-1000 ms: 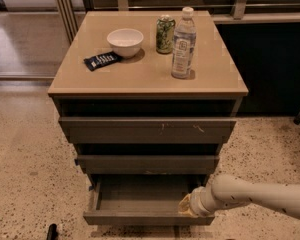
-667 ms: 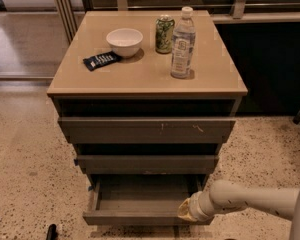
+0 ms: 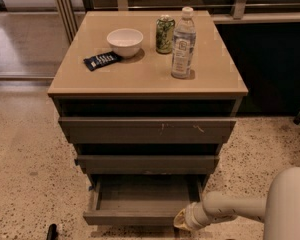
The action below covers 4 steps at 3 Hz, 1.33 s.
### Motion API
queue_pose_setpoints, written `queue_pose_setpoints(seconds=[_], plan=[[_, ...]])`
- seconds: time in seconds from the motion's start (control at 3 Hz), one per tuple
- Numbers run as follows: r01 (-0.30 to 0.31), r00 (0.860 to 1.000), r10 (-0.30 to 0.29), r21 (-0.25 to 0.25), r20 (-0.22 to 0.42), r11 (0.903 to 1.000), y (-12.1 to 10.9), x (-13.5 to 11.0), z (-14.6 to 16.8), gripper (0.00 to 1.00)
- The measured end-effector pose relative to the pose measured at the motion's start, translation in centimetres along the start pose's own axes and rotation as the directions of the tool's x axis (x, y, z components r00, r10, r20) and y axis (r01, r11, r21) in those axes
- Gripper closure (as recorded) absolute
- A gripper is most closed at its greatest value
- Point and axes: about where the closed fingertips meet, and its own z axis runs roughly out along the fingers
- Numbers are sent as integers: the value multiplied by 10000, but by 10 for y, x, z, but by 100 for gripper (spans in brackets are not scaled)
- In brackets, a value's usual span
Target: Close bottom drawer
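The bottom drawer (image 3: pixel 140 217) is the lowest and narrowest of three grey-brown drawers in the cabinet. It stands pulled out, and its shallow empty box interior (image 3: pixel 145 193) shows. My gripper (image 3: pixel 180 220) is at the right end of its front panel, low at the bottom of the view, on the end of my white arm (image 3: pixel 230 209) that reaches in from the right. The gripper tip touches or nearly touches the panel's right corner.
The mid-width drawer front (image 3: pixel 147 164) and the widest, scratched one (image 3: pixel 147 130) are above. On the tan cabinet top (image 3: pixel 150 79) stand a white bowl (image 3: pixel 125 41), a green can (image 3: pixel 165 34), a water bottle (image 3: pixel 183 44) and a dark snack packet (image 3: pixel 102 60). Speckled floor (image 3: pixel 30 174) lies around.
My arm has drawn in toward the drawer's right front corner and my white body now fills the lower right. The drawer looks just as far out.
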Motion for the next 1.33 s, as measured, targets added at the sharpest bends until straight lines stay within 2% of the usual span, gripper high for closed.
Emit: queue_pose_setpoints(seconds=[0.67, 1.33], plan=[[164, 9999, -164, 123, 9, 9998, -2, 2, 6, 100], [899, 9957, -911, 594, 186, 9942, -14, -7, 23, 100]])
